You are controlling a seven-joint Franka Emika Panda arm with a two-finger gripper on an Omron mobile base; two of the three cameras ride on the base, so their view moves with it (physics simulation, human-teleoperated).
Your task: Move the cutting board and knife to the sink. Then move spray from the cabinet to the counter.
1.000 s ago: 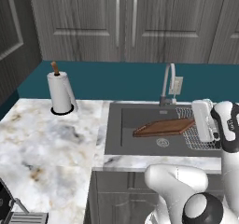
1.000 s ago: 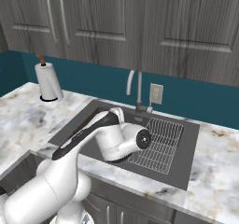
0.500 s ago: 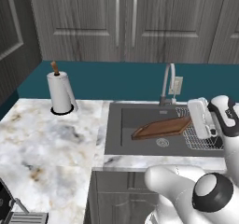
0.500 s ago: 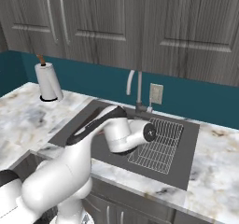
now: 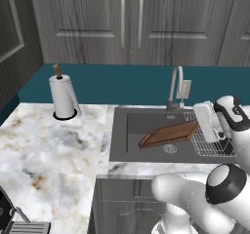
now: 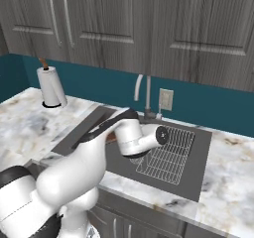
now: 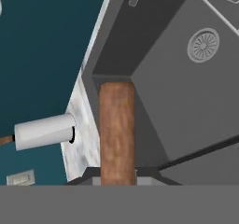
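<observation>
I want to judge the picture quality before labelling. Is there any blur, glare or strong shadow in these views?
Left base view: soft, even light, slightly blurred edges, no glare on the cutting board. Right base view: the arm hides part of the sink; only faint shading. Hand view: rolled sideways, board sharp, paper towel roll clear, no glare.

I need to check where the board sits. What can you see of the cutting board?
The cutting board is a reddish-brown, wood-looking rectangle with a slightly raised rim. It lies inside the sink, tilted, its right end raised near the wire rack and its left end low on the basin floor. In the hand view it runs up from between the end effector, which is shut on it.
</observation>
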